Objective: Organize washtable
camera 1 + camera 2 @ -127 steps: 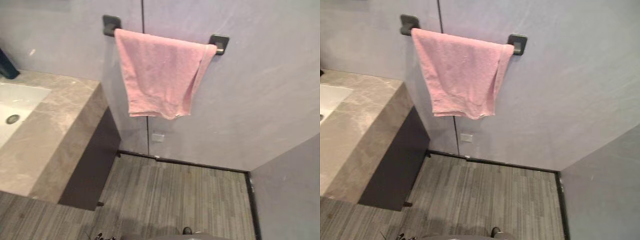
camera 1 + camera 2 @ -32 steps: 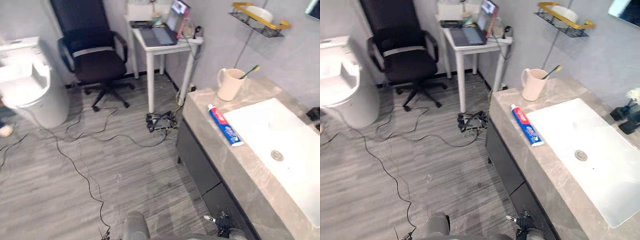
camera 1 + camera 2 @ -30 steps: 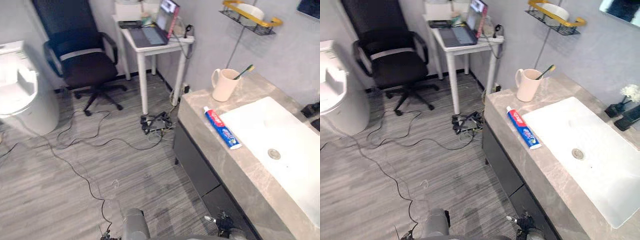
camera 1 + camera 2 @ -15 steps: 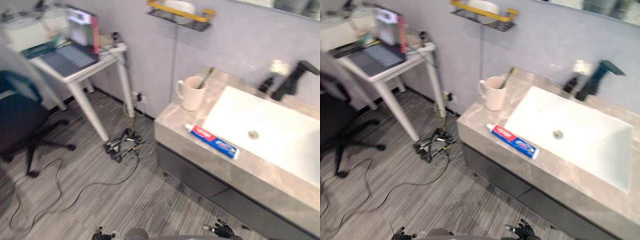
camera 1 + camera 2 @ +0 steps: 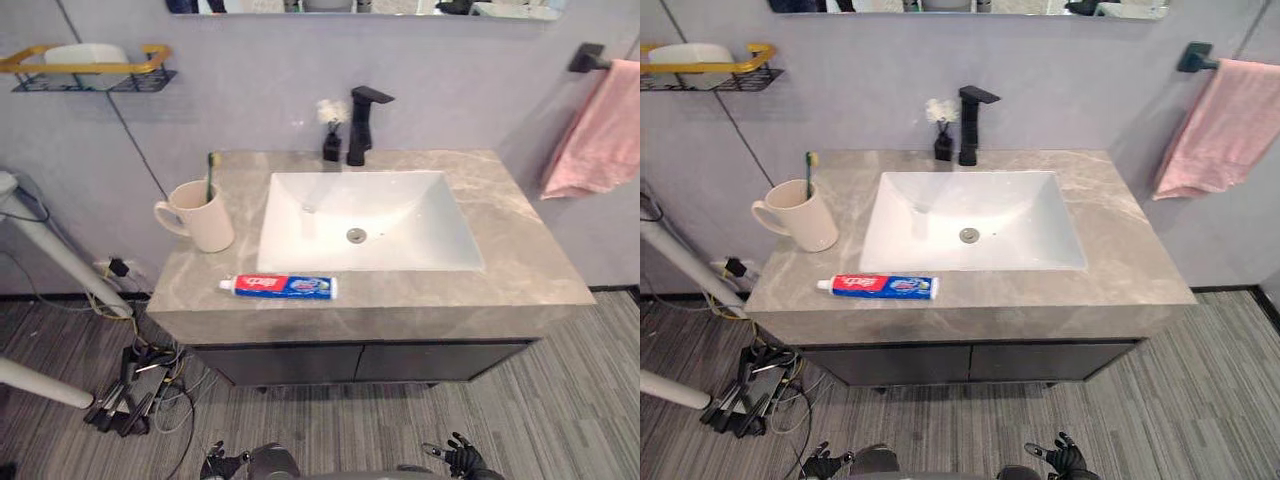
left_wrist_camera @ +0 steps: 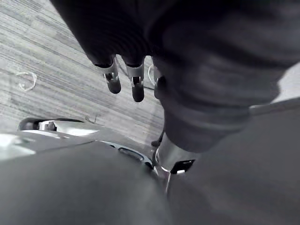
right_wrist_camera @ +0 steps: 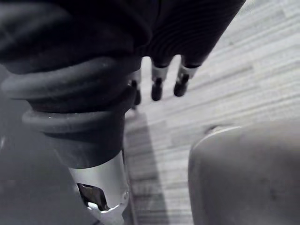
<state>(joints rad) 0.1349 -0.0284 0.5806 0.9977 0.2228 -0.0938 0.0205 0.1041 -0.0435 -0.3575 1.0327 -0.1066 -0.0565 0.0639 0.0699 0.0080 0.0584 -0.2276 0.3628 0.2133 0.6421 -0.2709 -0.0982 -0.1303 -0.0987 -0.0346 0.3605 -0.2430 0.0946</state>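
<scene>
Tidying looked unstarted: the toothpaste tube (image 5: 280, 286) lay flat on the bench (image 5: 520, 250) in front of the sink (image 5: 400, 220), near the mug (image 5: 205, 220) holding a toothbrush (image 5: 211, 170). The left robot hand (image 6: 137, 86) and right robot hand (image 7: 157, 85) hung low, fingers apart and empty, well short of the bench.
</scene>
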